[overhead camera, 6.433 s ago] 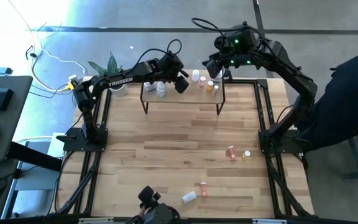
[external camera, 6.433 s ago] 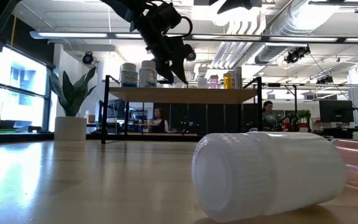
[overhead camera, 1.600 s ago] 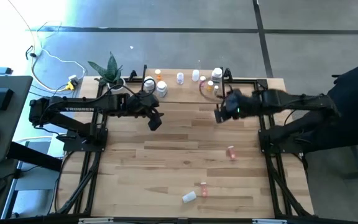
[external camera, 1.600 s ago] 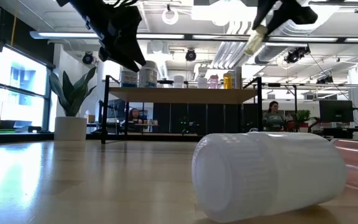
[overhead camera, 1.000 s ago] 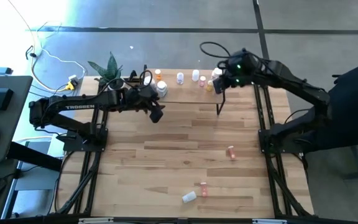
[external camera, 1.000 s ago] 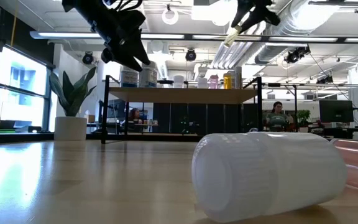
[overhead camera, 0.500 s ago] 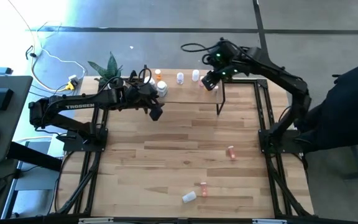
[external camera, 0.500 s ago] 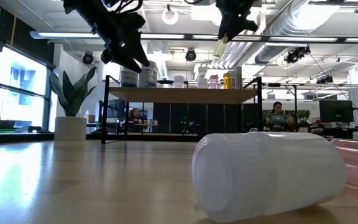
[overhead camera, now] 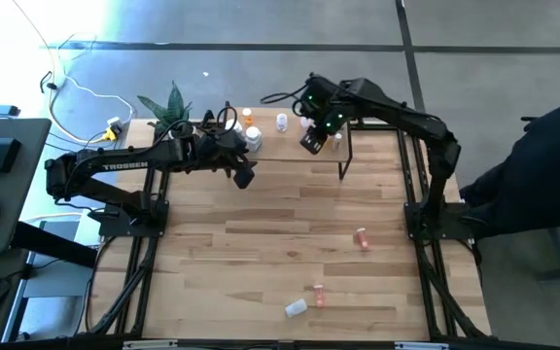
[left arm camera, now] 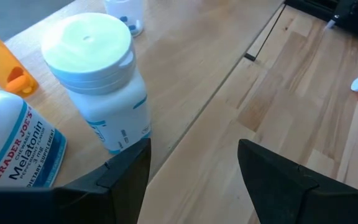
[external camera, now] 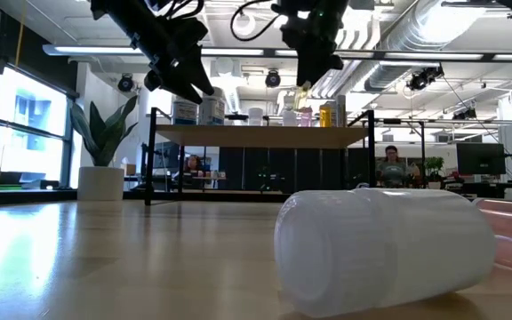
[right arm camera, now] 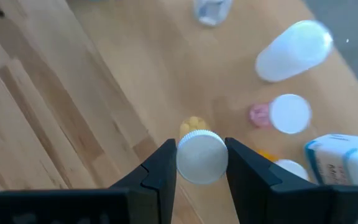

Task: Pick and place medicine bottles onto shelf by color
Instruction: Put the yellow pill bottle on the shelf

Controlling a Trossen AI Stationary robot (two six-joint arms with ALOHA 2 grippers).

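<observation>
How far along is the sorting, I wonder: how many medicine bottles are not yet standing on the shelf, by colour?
Pinkish bottles lying on the tabletop: 2
White bottle lying on the tabletop: 1
Yellow bottle held in the right gripper: 1
Total: 4

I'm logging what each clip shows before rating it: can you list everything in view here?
shelf: one, light wood on black legs, far edge of the table.
shelf bottles: several, white, orange, pink, clear, standing on the shelf.
pink bottles: two, lying on the table's right half.
white bottle: one, lying near the front edge.
plant: one, green, far left corner.
person: in the room behind.
left gripper: open, empty, at the shelf's left end.
right gripper: over the shelf, shut on a white-capped yellow bottle.
</observation>
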